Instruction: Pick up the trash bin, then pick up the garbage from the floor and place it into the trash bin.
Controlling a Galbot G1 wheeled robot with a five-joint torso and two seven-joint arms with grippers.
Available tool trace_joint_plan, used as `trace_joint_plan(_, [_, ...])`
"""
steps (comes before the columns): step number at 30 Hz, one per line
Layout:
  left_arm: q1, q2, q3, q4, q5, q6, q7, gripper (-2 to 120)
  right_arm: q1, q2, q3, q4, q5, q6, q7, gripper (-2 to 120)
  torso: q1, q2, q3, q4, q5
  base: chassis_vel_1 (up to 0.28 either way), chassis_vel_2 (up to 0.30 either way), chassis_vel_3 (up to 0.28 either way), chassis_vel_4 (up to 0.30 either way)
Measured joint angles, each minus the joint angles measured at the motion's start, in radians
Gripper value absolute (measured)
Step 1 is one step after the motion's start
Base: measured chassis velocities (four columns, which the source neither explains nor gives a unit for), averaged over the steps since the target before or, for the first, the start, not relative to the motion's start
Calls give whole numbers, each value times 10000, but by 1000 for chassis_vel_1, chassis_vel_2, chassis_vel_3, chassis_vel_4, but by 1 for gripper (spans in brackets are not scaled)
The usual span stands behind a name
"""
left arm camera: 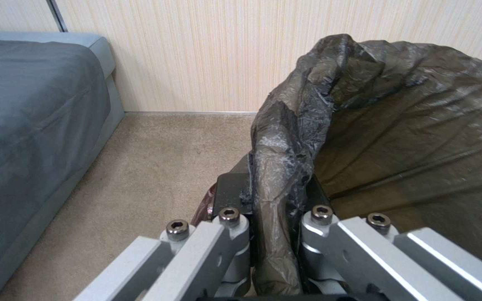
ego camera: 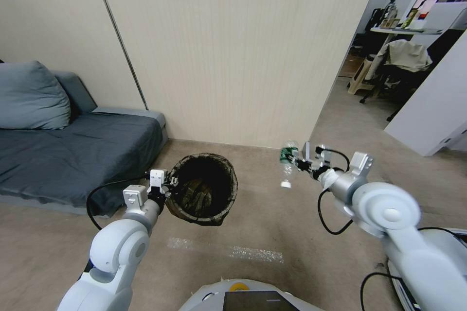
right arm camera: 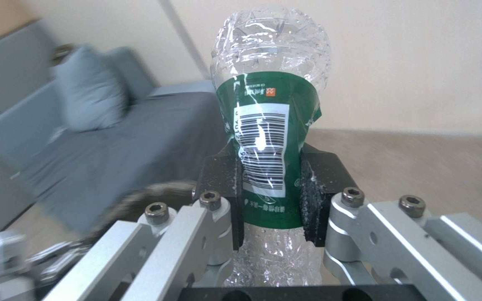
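The trash bin [ego camera: 204, 194], lined with a dark brown-black bag, hangs above the floor left of centre in the head view. My left gripper [ego camera: 171, 185] is shut on its left rim; in the left wrist view the pads [left arm camera: 231, 189] pinch the bag-covered rim [left arm camera: 277, 167]. My right gripper [ego camera: 294, 161] is raised to the right of the bin and shut on the garbage, a clear plastic bottle [ego camera: 288, 164] with a green label. In the right wrist view the bottle [right arm camera: 269, 138] stands between the black pads [right arm camera: 219, 175], squeezed at its label.
A grey sofa [ego camera: 63, 150] with a pillow [ego camera: 31, 97] stands at left against a beige panelled wall [ego camera: 233, 48]. A doorway at right opens on a room with a chair [ego camera: 404, 63] and desk. A shiny strip [ego camera: 228, 250] lies on the carpet before my base.
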Motion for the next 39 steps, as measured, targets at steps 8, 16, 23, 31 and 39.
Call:
trace_joint_plan(8, [-53,-146,-29,110,113,0,44,5,3326,-374,-2710,-724,487,139,-417,18,1,0,1,2,-2,0,0,0,0])
trace_joint_plan(16, [-87,-221,-135,172,189,0,84,5,5112,899,-5607,-1543,182,166,-117,18,1,0,2,2,-3,0,0,0,0])
trace_joint_plan(23, [-104,-258,-210,202,200,0,104,5,5555,1602,-7164,-2524,-785,223,-58,18,1,0,1,-2,-5,0,0,0,0])
trace_joint_plan(31, [-157,-261,-301,213,195,0,121,5,5241,2164,-7841,-3023,-1284,211,81,18,1,0,1,2,-3,0,0,0,0])
trace_joint_plan(39, [-213,-280,-304,263,182,0,130,5,4866,2429,-8315,-3220,-1658,179,225,18,0,0,1,1,-2,0,0,0,0])
